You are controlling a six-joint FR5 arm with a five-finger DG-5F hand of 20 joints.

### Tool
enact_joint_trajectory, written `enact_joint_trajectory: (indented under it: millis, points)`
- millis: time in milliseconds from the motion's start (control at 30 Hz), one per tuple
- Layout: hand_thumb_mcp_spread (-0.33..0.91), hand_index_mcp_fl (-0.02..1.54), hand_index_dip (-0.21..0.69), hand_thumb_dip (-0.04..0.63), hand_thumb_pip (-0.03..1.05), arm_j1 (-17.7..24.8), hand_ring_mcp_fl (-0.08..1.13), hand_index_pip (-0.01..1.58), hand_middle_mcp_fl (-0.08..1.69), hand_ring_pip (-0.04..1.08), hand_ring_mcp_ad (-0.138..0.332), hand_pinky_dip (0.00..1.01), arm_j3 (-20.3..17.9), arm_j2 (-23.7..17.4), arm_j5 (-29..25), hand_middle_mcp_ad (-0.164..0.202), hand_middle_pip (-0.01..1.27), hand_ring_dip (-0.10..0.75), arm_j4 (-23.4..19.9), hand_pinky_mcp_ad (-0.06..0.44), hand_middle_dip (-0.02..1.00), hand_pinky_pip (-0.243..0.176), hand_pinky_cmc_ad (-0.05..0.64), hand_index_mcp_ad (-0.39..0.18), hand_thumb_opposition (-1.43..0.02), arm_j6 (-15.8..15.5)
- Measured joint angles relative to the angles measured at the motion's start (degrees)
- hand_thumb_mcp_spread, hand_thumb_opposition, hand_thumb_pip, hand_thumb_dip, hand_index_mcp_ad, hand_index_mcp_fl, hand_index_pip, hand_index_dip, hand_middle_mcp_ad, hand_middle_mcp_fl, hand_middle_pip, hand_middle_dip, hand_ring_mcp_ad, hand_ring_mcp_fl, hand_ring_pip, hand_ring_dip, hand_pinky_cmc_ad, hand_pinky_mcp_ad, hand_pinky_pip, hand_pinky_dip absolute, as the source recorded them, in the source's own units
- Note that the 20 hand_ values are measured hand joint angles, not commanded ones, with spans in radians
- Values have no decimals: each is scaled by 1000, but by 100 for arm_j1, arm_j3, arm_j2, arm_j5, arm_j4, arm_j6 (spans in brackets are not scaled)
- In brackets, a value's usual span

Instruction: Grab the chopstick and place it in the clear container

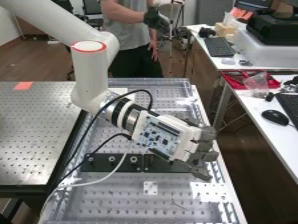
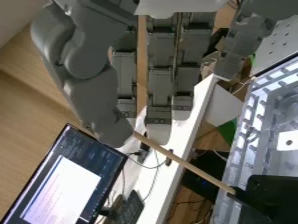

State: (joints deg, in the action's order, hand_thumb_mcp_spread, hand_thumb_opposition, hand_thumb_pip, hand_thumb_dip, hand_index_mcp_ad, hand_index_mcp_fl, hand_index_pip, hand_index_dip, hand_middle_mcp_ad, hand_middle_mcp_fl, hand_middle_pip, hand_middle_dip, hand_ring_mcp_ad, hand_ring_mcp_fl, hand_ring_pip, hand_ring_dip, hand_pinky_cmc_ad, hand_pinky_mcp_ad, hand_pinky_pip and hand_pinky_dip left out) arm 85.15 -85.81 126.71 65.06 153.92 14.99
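Hanging by the bench's long edge [image 1: 232, 192], my hand [image 1: 199, 150] has open room toward the near end; I can't tell whether it grips the chopstick [image 2: 183, 162] slanting between it and a black block [image 2: 261, 192]

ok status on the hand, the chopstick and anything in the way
Hand over bench, pinching chopstick. Chopstick slants out from thumb. Possible snag: black cable looped by the wrist.

Wooden chopstick [image 2: 189, 166] (slim, straight), in the hand [image 1: 198, 150]
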Motion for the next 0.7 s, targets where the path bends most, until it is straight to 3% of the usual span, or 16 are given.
enact_joint_trajectory:
  millis: [700]
  points:
    - [557, 422, -26, 278, 658, -18, 553, 1302, 696, 152, 5, 208, -4, 10, -46, 45, 705, 546, -3, 243, 661, 49, 368, -103, -864, 31]
